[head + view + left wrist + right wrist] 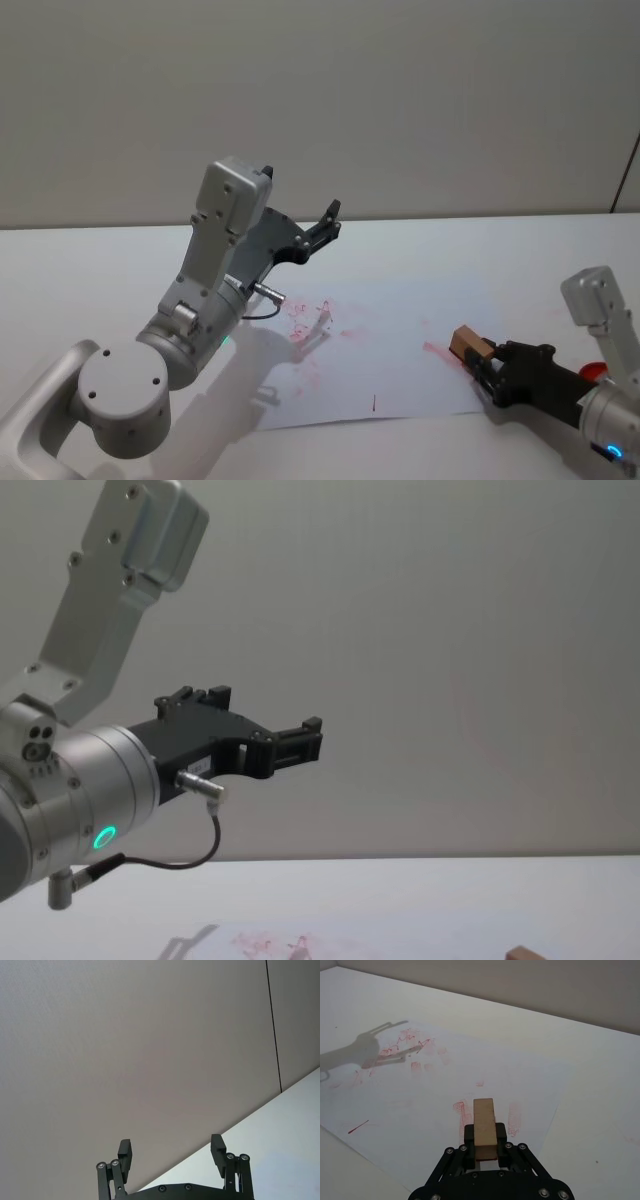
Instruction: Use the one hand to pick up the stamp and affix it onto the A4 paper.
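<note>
The black, angular plastic right hand (485,1136) was closest, its fingers clamped on the back end of the small tan wooden stamp (484,1119). The rest stuck out past the fingers, over the pale white A4 paper (520,1075) with red marks. The stamp looked light, hard and smooth; its flat sides seemed best to squeeze. The left hand (326,222) hung high, fingers apart.

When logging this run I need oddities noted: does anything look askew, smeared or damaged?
The A4 paper lies askew on the table and bears scattered, smeared red marks. The right gripper is shut on the stamp; the left gripper hangs open, raised.
</note>
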`<state>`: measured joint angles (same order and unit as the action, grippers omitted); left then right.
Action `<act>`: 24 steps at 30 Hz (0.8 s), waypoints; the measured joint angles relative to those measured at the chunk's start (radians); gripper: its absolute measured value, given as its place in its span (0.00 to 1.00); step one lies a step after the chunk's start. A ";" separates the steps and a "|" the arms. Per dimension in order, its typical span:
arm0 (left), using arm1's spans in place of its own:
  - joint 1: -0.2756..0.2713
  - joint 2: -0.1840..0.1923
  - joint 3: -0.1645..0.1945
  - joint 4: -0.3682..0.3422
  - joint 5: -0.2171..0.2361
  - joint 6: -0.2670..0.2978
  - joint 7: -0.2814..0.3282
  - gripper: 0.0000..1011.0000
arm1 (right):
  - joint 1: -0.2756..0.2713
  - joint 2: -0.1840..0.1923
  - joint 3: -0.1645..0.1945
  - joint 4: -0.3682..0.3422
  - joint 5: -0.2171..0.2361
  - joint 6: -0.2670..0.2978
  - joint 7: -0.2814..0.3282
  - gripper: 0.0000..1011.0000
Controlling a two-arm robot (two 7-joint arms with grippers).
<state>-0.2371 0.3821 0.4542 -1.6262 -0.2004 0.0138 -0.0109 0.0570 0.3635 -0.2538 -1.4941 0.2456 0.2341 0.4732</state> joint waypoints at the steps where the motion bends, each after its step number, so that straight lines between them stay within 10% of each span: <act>1: 0.000 0.000 0.000 0.000 0.000 0.000 0.000 0.99 | 0.002 -0.002 -0.001 0.003 -0.001 0.001 0.001 0.22; 12: 0.000 0.000 0.000 0.000 0.000 0.000 0.000 0.99 | 0.019 -0.017 -0.011 0.016 0.007 -0.002 -0.021 0.22; 24: 0.000 0.000 0.000 0.000 0.000 0.000 0.000 0.99 | 0.022 0.003 0.035 -0.084 0.126 -0.036 -0.095 0.22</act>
<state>-0.2372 0.3821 0.4542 -1.6262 -0.2004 0.0138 -0.0109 0.0792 0.3663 -0.2183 -1.5777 0.3718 0.1978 0.3783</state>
